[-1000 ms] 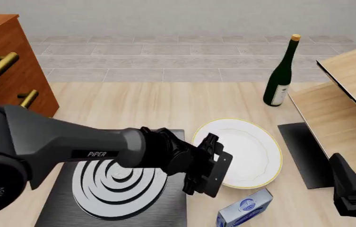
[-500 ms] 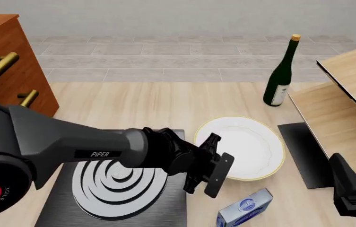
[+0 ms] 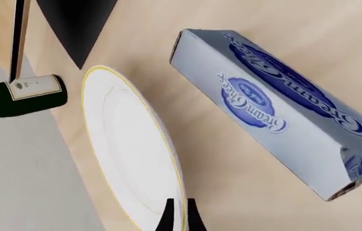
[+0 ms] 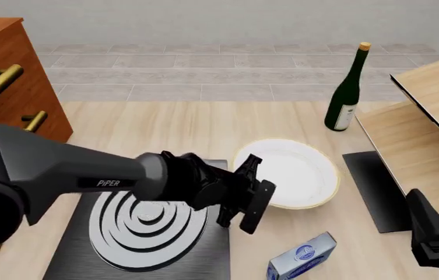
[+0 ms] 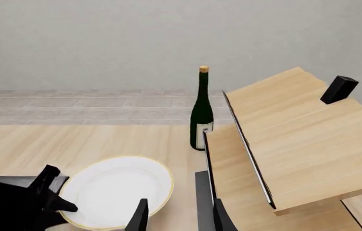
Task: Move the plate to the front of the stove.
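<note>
The left arm [image 4: 63, 169] is a thick, smooth, dark grey tube with the white word PIPER on it. Its big round base has a thin red ring and small white letters. The left gripper [image 4: 244, 192] is black and blocky, with flat fingers. The right gripper [image 5: 177, 216] has thin, black, pointed fingers [image 5: 141, 217].

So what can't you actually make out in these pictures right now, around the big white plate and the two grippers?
- Left gripper: in the left wrist view only its fingertips show at the picture's edge, closed on the large round white plate's rim; in the front view the arm hides the contact.
- Dark square stove with silver rings: partly covered by the left arm in the front view.
- Right gripper: cut off by the edge in the right wrist view.
- Blue and white cream cheese box: cut off in the front view.
</note>
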